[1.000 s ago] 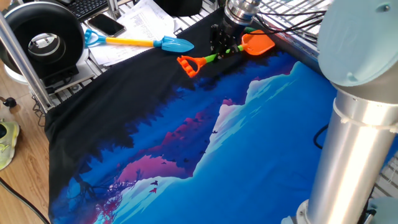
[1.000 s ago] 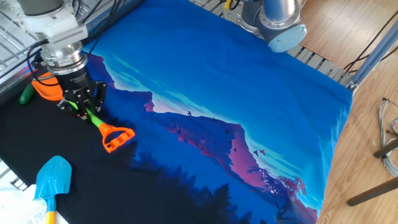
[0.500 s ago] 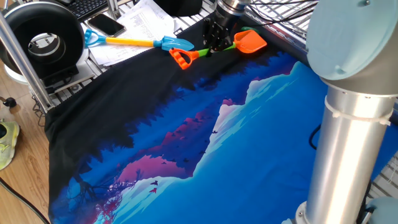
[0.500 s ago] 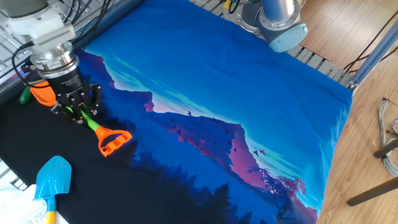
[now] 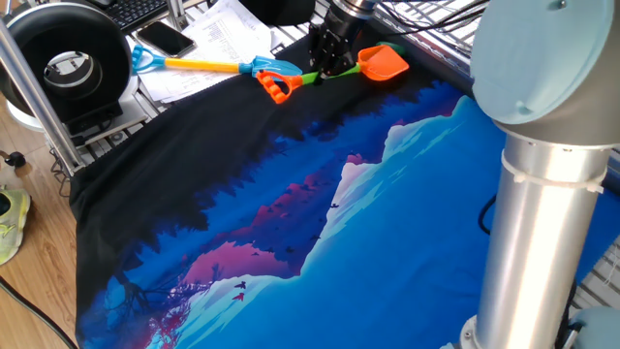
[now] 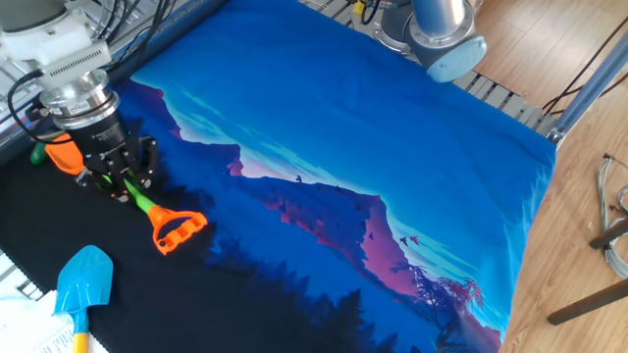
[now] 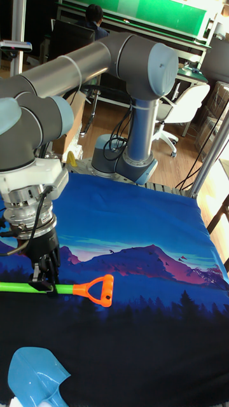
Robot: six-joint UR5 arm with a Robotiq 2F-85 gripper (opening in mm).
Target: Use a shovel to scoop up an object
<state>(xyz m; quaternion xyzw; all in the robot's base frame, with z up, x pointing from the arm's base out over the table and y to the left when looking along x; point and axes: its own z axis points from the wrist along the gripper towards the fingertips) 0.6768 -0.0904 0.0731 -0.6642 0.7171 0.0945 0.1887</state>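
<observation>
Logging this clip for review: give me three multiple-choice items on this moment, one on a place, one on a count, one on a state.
1. Where does the gripper hold the orange-bladed, lime-green-shafted plastic shovel?
A. blade
B. shaft
C. D-handle

2. How many toy shovels are in view?
A. one
B. two
C. three

3. The gripper is:
A. open above the cloth
B. shut on the shovel
C. out of view

Answers: 1 B, the fingers pinch the green shaft between blade and handle. 2 B, a blue-bladed, yellow-shafted shovel lies nearby. 3 B, the fingers close around the shaft.
</observation>
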